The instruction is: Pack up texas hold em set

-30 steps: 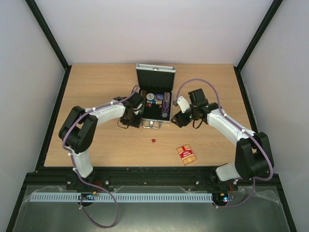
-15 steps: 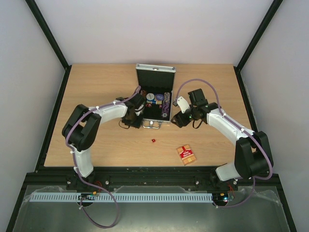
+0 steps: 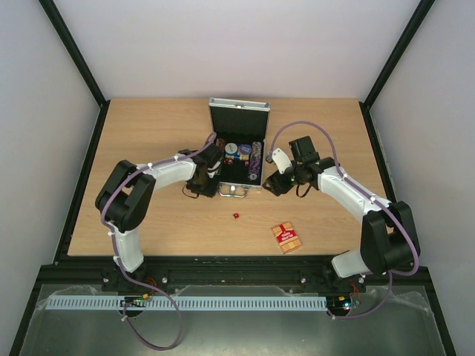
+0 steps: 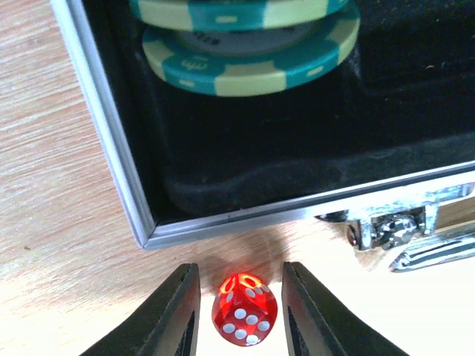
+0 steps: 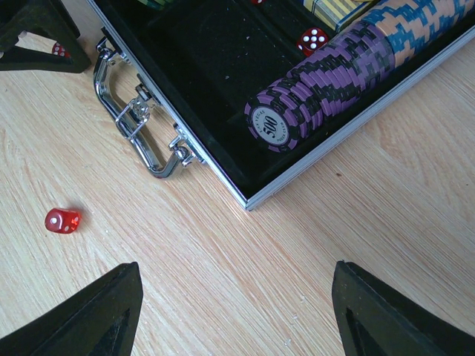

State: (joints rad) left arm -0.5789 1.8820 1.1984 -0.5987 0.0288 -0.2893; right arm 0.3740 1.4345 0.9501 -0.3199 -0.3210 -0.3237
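Left end effector [image 4: 239,293] straddles a red die [image 4: 246,315] beside the aluminium case [image 4: 117,170], fingers [image 4: 174,319] slightly apart, not clamped; next: pinch, lift inside.

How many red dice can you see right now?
4 dice for sure: one between the left gripper's jaws at the case's front corner, one loose on the table before it, two inside the case, one beside the purple chips. More may be hidden.

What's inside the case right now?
The case holds a row of purple chips, two red dice, teal-and-cream chips by the left wall and round discs near the lid. The left arm hides part of the left side from above.
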